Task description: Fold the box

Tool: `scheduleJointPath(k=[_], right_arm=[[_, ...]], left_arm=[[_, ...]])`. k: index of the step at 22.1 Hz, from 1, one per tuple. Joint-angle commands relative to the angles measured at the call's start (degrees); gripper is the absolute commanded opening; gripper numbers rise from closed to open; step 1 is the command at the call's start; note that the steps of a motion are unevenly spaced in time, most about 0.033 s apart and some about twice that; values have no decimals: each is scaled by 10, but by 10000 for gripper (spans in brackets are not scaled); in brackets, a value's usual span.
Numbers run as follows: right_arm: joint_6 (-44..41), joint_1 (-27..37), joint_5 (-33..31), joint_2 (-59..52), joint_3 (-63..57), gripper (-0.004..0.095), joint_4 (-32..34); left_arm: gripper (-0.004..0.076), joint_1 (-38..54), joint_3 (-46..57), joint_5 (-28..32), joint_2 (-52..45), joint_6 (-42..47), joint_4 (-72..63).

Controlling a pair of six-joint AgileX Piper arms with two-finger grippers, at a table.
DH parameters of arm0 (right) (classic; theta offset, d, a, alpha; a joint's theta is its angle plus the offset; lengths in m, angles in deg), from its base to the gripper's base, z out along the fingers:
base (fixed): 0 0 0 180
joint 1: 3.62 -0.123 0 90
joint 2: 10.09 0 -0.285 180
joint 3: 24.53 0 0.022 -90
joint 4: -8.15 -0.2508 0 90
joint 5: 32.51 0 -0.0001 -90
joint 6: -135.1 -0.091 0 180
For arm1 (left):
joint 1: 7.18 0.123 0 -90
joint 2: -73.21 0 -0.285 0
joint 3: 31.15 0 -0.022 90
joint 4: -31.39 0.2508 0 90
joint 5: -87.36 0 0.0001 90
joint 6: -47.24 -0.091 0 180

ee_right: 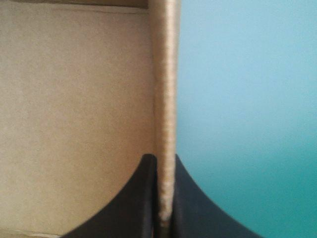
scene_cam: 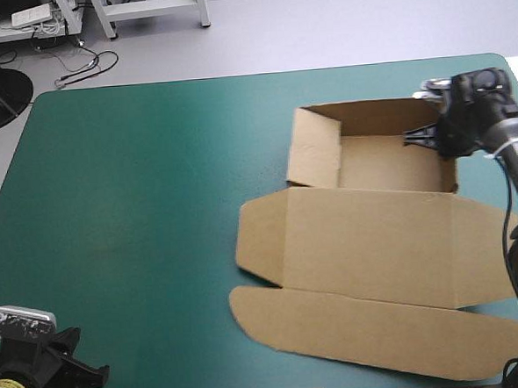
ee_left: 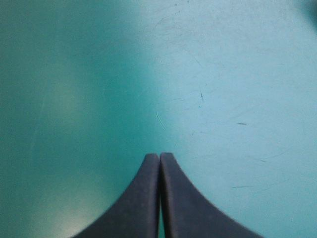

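**Q:** What lies nearest, at the lower left of the high view?
**A:** The left gripper (ee_left: pixel 159 157). Its fingers are pressed together in one arch, holding nothing, over bare teal-green cover (scene_cam: pixel 137 219).

**Q:** Where is the box?
**A:** The box (scene_cam: pixel 376 231) fills the frame's right half. Its lid (scene_cam: pixel 373 257) lies flat across the lower right. The open tray (scene_cam: pixel 389 164) stands behind it at the upper right.

**Q:** And farthest?
**A:** The right gripper (scene_cam: pixel 418 138), at the upper right. It is clamped on the tray's right wall (ee_right: pixel 166 74), one finger inside the tray and one outside.
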Motion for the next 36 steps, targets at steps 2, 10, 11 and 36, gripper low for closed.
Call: scheduleJointPath(k=[2, 10, 11, 36], right_arm=[[78, 176, 5, -32, 14, -15, 11], [160, 298, 31, -5, 16, 434, 10], [161, 298, 35, -5, 16, 479, 9], [274, 219, 4, -555, -328, -11, -294]], left_arm=[[-10, -3, -13, 17, -7, 19, 16], [-10, -3, -13, 6, -7, 18, 15], [-10, -3, -13, 5, -7, 18, 15], [-10, -3, 9, 51, -67, -32, 0]])
